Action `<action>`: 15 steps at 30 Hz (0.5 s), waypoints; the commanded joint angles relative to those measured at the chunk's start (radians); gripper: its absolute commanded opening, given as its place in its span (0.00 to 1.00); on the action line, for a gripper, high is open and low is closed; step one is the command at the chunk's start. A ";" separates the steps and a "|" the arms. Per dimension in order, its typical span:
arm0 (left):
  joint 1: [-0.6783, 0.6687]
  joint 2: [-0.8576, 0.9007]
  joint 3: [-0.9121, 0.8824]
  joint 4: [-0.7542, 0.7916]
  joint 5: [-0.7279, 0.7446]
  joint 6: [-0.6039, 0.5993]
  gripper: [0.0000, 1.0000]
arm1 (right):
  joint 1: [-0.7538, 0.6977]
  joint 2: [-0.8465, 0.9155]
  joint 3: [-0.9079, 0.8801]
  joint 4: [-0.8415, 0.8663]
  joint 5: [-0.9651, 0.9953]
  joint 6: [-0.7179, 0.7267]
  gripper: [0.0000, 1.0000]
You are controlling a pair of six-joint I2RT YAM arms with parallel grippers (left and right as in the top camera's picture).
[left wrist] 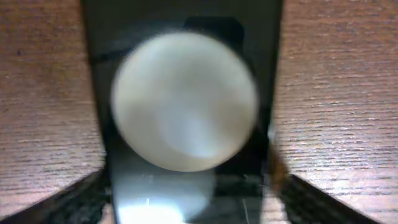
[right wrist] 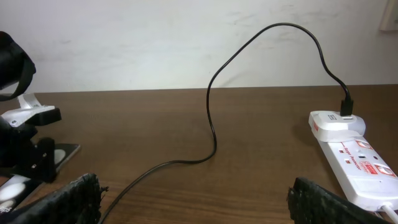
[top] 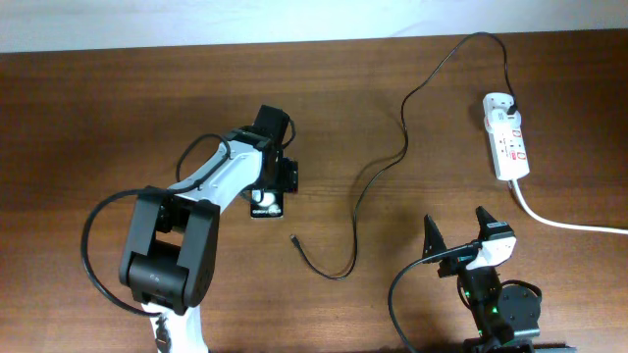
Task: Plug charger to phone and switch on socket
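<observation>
Overhead: the phone [top: 267, 207] is seen left of the table's [top: 98, 118] middle, mostly covered by the left claw [left wrist: 191, 177], with only its near end exposed. In the left wrist view its long axis runs up the frame between the two fingers, so it is judged to lie roughly far edge to near edge. Which end carries the port cannot be told.

- Left claw: fingers are set along the phone's two long sides. Whether it is pinched or just straddled cannot be told, as the view is blurred.
- Right claw [top: 457, 226]: spread wide, nothing held, by the near edge, right of middle.
- Cable [top: 404, 127]: its tip [top: 294, 238] lies near the phone's near-right corner, apart from it, aimed roughly back toward the phone.
- Plug [top: 511, 101]: seated in the far end of the power strip [top: 506, 137], whose long axis runs far to near, toward the far-right corner. Switch state is not readable.

Risks, as judged:
- The glossy phone could be dragged or turned if the fingers rub it while lifting off, and port alignment would be lost.
- The tip is tiny and the cable limp. If it is gripped too far back, the connector droops and misses the port.
- If the phone is not braced, it gets pushed along the table instead of mated.
- A hard pull on the cable could tug the plug or shift the strip.
</observation>
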 commanded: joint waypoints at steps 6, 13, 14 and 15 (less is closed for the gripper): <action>0.005 0.060 -0.034 -0.013 -0.008 0.010 0.99 | -0.002 -0.009 -0.005 -0.005 0.005 0.000 0.99; 0.005 0.060 -0.034 -0.014 -0.055 0.013 0.99 | -0.002 -0.009 -0.005 -0.005 0.005 0.000 0.99; 0.004 0.060 -0.034 -0.016 -0.035 0.013 1.00 | -0.002 -0.009 -0.005 -0.005 0.005 0.000 0.99; 0.003 0.060 -0.034 -0.025 -0.038 0.014 1.00 | -0.002 -0.009 -0.005 -0.005 0.005 0.000 0.99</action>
